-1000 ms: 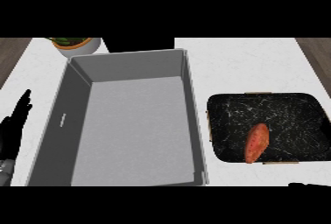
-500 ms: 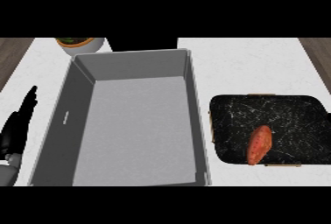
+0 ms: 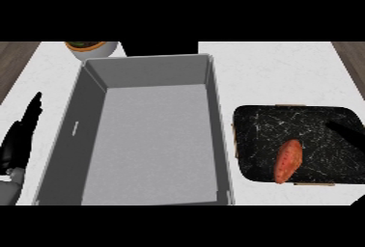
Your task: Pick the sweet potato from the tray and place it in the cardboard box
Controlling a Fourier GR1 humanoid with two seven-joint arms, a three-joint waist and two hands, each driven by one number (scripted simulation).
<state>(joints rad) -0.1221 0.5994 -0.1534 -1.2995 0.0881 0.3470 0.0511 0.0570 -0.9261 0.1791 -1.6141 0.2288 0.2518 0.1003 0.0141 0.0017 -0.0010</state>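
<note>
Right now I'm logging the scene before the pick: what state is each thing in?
Sweet potato: lying on the tray, untouched.
Tray: flat on the counter, right of the box.
Box: open, nothing inside.
Left hand: open, resting left of the box.
Right hand: fingertips over the tray's right edge.

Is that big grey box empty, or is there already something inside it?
Empty. The box shows only its bare grey floor and walls, and the sweet potato lies on the dark tray beside it.
</note>
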